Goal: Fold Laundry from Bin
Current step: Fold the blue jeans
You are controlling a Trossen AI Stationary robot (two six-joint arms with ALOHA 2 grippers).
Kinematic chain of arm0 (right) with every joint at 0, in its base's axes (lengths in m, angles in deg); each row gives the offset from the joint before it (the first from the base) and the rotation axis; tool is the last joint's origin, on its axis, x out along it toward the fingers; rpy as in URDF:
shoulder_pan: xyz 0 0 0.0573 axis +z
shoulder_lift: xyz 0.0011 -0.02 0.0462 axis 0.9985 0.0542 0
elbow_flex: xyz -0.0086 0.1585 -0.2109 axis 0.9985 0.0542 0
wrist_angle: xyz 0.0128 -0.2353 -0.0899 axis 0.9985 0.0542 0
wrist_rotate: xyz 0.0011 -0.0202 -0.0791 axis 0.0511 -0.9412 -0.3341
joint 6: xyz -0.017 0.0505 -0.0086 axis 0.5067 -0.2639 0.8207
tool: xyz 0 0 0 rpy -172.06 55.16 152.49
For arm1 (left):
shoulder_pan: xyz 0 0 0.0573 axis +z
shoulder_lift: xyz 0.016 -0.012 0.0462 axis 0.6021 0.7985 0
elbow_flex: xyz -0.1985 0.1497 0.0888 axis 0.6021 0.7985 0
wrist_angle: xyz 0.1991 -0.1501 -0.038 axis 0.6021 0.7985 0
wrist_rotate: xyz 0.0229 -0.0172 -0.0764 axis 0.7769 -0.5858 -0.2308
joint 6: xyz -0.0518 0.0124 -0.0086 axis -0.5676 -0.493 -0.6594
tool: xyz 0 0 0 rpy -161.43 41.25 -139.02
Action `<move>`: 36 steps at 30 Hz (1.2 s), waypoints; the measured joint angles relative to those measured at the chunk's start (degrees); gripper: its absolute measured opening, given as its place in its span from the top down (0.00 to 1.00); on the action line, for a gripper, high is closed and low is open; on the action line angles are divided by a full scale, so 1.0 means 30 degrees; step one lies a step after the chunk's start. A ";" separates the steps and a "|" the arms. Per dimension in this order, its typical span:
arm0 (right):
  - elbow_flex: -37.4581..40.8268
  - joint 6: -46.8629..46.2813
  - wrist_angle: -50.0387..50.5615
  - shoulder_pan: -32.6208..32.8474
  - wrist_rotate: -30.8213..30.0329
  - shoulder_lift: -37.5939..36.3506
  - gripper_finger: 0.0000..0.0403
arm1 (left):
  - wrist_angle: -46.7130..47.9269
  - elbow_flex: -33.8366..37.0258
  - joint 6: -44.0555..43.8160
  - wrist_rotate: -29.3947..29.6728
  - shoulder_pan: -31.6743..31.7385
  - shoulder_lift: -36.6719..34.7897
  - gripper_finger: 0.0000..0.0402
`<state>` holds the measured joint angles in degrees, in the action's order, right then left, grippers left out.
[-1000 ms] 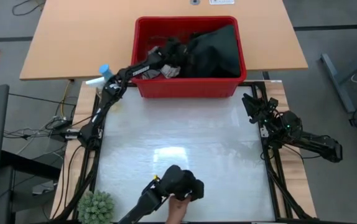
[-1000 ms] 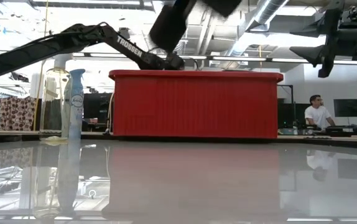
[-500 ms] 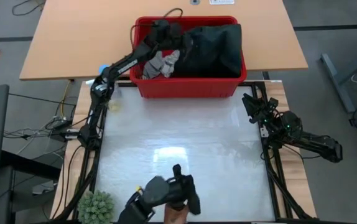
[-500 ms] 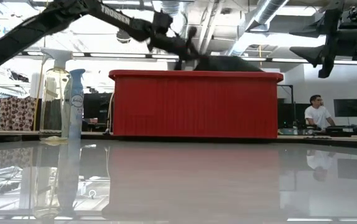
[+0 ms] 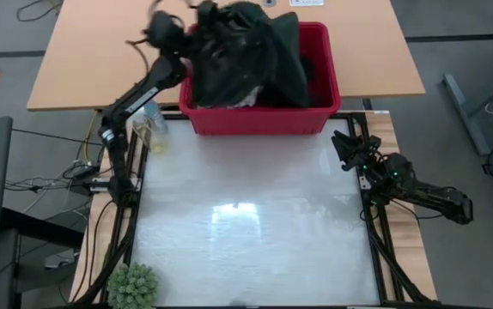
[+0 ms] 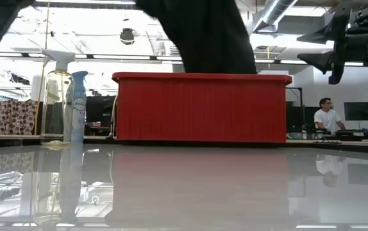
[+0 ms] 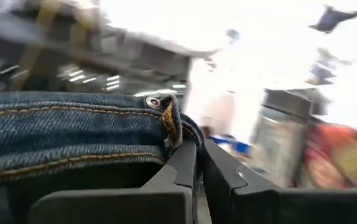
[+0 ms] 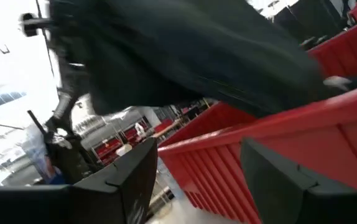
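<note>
The red bin [image 5: 262, 120] stands at the table's far edge. Dark trousers [image 5: 246, 51] hang high over it, and their lower part is still inside the bin. In the low view the trousers [image 6: 203, 32] drop from above to the bin's rim [image 6: 200, 77]. My left gripper [image 5: 182, 19] is raised over the bin's far left corner and is shut on them. A bit of pale cloth [image 5: 241, 100] shows in the bin under the trousers. My right gripper [image 5: 341, 142] waits open at the table's right side, short of the bin. My left gripper [image 7: 199, 165] pinches a stitched denim edge [image 7: 177, 138] of the trousers between its two fingers, right beside a metal rivet [image 7: 153, 101]. The fingers slant upward. The trousers hang from the hold in a slack bunch, their lower end down in the bin.
Two spray bottles [image 5: 149, 129] stand left of the bin, also seen in the low view [image 6: 75, 106]. A small green plant [image 5: 133, 287] sits at the near left corner. A wooden table [image 5: 100, 60] lies beyond the bin. A person [image 6: 328, 119] sits far off in the room.
My left gripper has risen fast out of the bin and swung toward its far left corner, tipping upward and rolling. It has dragged the dark trousers up with it, so they now hang above the rim. A hand with a dark device at the near edge has gone from view.
</note>
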<state>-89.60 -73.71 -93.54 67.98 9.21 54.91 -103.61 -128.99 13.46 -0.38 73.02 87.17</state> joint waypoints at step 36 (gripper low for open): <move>0.0022 -0.0204 0.4952 0.0003 -0.0924 0.3606 0.37 | 0.6928 0.7780 0.4016 -0.5079 -0.5140 -0.5361 1.00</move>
<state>-89.54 -74.33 -78.68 67.99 6.44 65.72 -82.83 -105.65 25.51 -15.62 57.60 71.09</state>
